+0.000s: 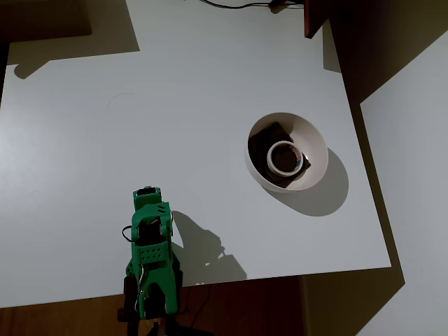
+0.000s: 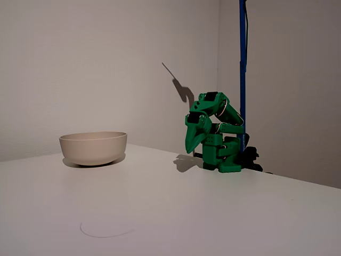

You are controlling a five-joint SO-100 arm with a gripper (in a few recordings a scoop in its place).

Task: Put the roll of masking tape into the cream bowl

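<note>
Small off-white ring of masking tape [image 1: 284, 157] with reddish marks on its inner core lies flat inside the large round cream-white bowl [image 1: 316, 143], resting on the dark brown square block [image 1: 267, 142] in the bowl's bottom. In the overhead view the bowl sits on the white table [image 1: 140, 126] right of centre, casting a shadow to its lower right. In the fixed view the bowl [image 2: 93, 148] stands upright at left, contents hidden by its wall. Green arm is folded up at its base near the table's lower edge in the overhead view, well apart from the bowl. Green two-finger gripper [image 2: 190, 146] points down, holding nothing, fingers look closed together. Blue pole [image 2: 242, 64] stands behind the arm.
</note>
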